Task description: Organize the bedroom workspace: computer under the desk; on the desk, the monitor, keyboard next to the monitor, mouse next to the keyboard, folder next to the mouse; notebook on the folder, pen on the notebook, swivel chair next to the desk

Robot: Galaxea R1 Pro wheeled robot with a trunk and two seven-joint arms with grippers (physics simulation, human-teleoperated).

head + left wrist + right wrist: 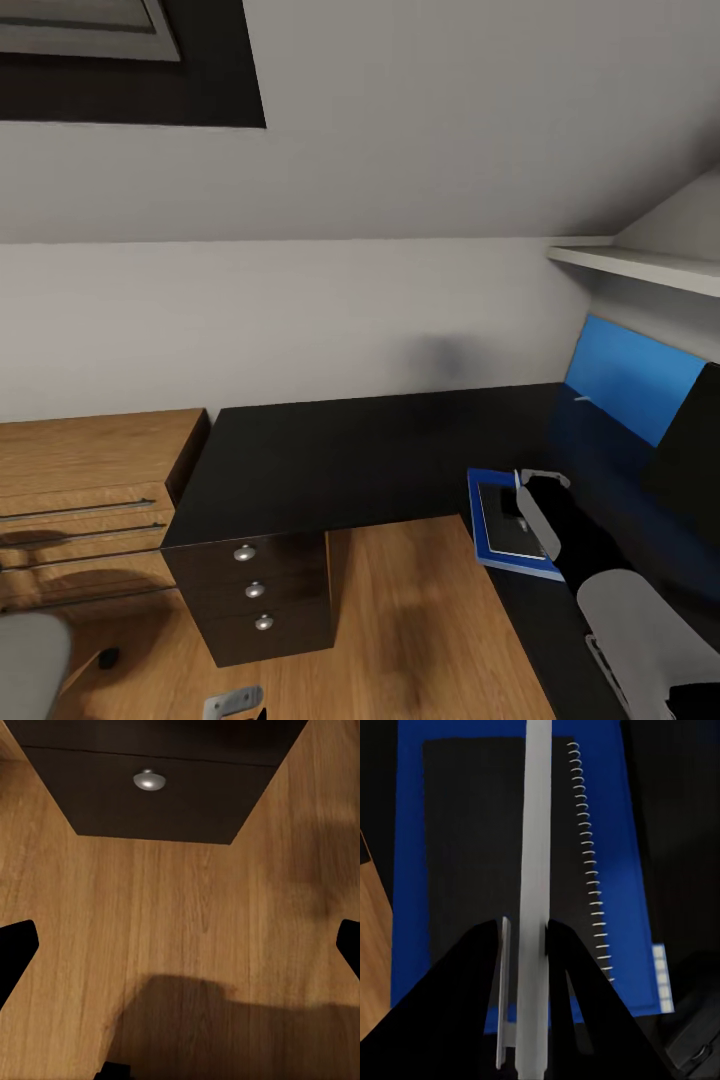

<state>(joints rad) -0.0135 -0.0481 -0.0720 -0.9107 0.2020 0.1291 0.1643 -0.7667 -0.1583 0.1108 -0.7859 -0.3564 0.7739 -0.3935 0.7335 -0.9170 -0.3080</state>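
Right hand (525, 937) is clamped on the pen (536, 870), holding it lengthwise just over the notebook (472, 832), which lies on the blue folder (630, 870) on the table (350, 450): the stack wants only the pen on top. That arm reaches forward and down from the right, its wrist bent over the stack. Whether the pen touches the cover yet is hard to judge. Left hand (180, 945) hangs over the floor (187, 907) before the drawers (150, 795), fingers wide apart, empty.

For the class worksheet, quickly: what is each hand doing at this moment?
Left hand: open, empty, above the wood floor by the drawer unit.
Right hand: closed on the pen, over the notebook on the blue folder.
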